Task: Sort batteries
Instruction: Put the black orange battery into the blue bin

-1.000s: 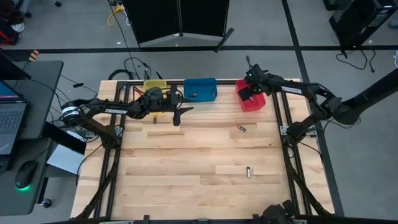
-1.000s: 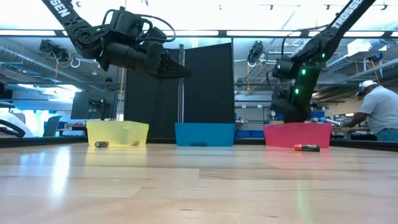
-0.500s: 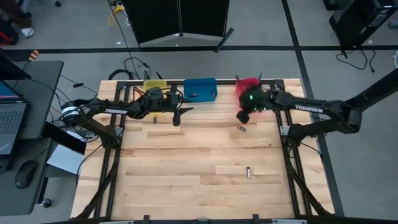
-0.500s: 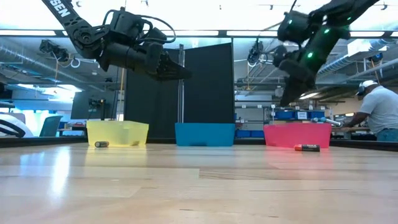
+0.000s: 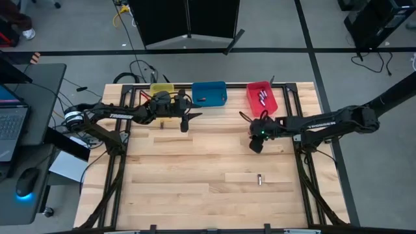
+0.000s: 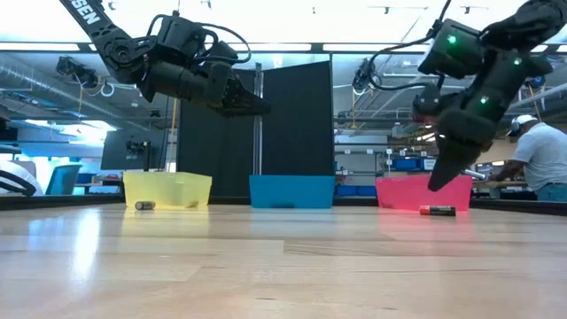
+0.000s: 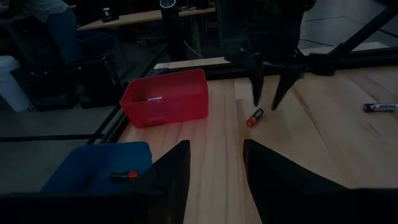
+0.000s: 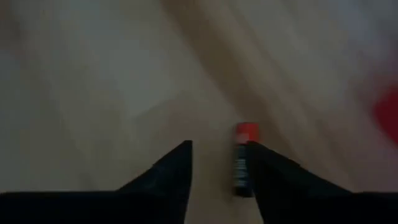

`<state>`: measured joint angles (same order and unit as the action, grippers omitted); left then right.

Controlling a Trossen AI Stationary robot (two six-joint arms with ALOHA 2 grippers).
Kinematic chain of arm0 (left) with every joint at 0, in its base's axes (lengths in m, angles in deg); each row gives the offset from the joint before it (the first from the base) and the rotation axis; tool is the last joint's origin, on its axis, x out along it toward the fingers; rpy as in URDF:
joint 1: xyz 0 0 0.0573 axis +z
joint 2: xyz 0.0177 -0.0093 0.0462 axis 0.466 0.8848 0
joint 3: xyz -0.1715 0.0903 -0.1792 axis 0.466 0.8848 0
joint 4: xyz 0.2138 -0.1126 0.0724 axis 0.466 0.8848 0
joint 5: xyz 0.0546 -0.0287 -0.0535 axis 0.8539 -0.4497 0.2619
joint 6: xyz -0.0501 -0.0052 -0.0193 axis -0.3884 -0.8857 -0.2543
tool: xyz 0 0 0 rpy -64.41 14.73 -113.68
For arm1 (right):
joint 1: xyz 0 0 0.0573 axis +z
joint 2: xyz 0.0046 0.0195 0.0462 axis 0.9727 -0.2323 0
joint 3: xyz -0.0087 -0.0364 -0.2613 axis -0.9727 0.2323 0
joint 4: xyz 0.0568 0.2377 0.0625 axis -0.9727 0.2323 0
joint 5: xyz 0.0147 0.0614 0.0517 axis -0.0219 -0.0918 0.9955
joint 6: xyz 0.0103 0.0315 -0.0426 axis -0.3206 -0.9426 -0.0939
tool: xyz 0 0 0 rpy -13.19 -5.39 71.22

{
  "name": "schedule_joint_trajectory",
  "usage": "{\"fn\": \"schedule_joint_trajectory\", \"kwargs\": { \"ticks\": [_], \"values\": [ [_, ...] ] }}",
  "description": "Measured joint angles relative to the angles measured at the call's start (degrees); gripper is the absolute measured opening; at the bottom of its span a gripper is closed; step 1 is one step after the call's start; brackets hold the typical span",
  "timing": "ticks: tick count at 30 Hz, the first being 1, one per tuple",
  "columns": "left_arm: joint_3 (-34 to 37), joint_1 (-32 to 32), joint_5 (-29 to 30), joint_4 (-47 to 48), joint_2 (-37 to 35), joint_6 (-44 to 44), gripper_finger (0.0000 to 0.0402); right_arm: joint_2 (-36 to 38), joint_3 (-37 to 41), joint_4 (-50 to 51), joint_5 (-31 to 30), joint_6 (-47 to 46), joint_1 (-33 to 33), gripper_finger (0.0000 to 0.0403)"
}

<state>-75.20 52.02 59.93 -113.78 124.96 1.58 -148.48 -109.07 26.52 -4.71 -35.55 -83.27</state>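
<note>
A dark battery with a red end (image 6: 437, 210) lies on its side on the table in front of the red bin (image 5: 255, 99). It also shows in the right wrist view (image 8: 242, 158) and the left wrist view (image 7: 255, 116). My right gripper (image 6: 436, 184) is open, pointing down just above this battery without touching it. In the high view my right gripper (image 5: 255, 142) hides it. My left gripper (image 5: 192, 117) is open and empty, held high (image 6: 261, 105) near the yellow bin (image 5: 161, 88).
A blue bin (image 5: 209, 93) holds one battery (image 7: 123, 176). The red bin holds several batteries (image 5: 263, 97). One loose battery (image 5: 159, 125) lies in front of the yellow bin, another (image 5: 259, 179) toward the near right. A person (image 6: 536, 159) stands beyond the table.
My right gripper has come from over the red bin toward the table's near edge and down. It now hangs just above the red-ended battery. The battery has not moved.
</note>
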Motion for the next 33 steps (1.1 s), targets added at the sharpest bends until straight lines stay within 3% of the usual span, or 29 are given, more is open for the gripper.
{"fn": "schedule_joint_trajectory", "kwargs": {
  "ticks": [3, 10, 20, 27, 33],
  "values": [
    [0.00, 0.00, -0.02, 0.02, 0.00, -0.02, 0.0156, -0.25, 1.23, 0.07, -3.80, -0.73, 0.00, 0.0180],
    [0.00, 0.00, -0.02, 0.17, 0.02, -0.13, 0.0156, -1.44, 4.53, -2.65, -3.59, -2.19, -0.06, 0.0184],
    [-0.02, -0.09, -0.28, -0.02, 0.02, -0.52, 0.0156, -4.58, 6.81, -8.67, -3.41, -2.16, -0.04, 0.0138],
    [-0.07, -0.82, -2.45, -2.52, 0.02, -3.65, 0.0156, -5.08, 6.86, -10.78, -3.42, -2.04, -0.04, 0.0063],
    [-0.07, -0.94, -2.11, -3.70, 0.04, -4.24, 0.0156, -5.30, 3.86, -18.32, -3.37, 0.25, -0.83, 0.0058]
  ]
}}
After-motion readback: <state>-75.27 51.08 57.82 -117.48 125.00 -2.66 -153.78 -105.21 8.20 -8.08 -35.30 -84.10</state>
